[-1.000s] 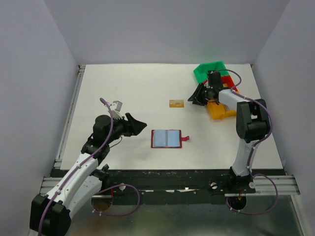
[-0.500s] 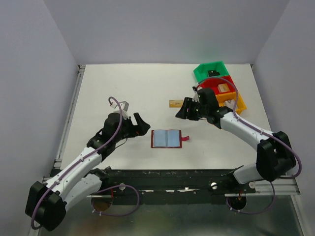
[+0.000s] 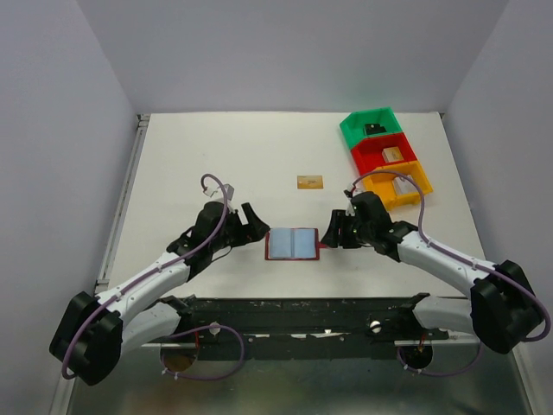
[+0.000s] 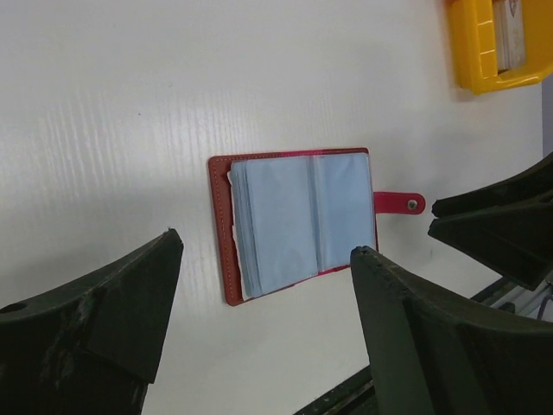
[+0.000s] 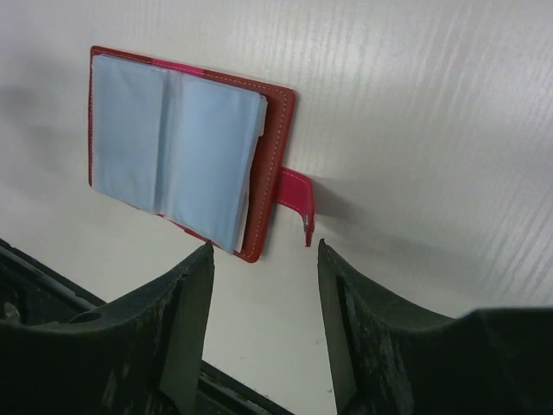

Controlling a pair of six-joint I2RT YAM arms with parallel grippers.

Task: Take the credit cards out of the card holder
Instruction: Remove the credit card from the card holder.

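The holder lies open and flat on the table, blue sleeves facing up, between the two grippers. The left gripper hangs just beside its left edge, fingers spread wide with nothing in them. In its wrist view the holder sits just ahead of the gap, centred between the tips. The right gripper is at the opposite edge, fingers moderately parted and empty. The red tab sticks out toward that gap, its end lifted off the table and just inside one tip; whether it touches cannot be told. What the sleeves hold cannot be told either. A gold card lies alone well beyond both sets of fingers. Three bins stand farther off, past the right gripper.
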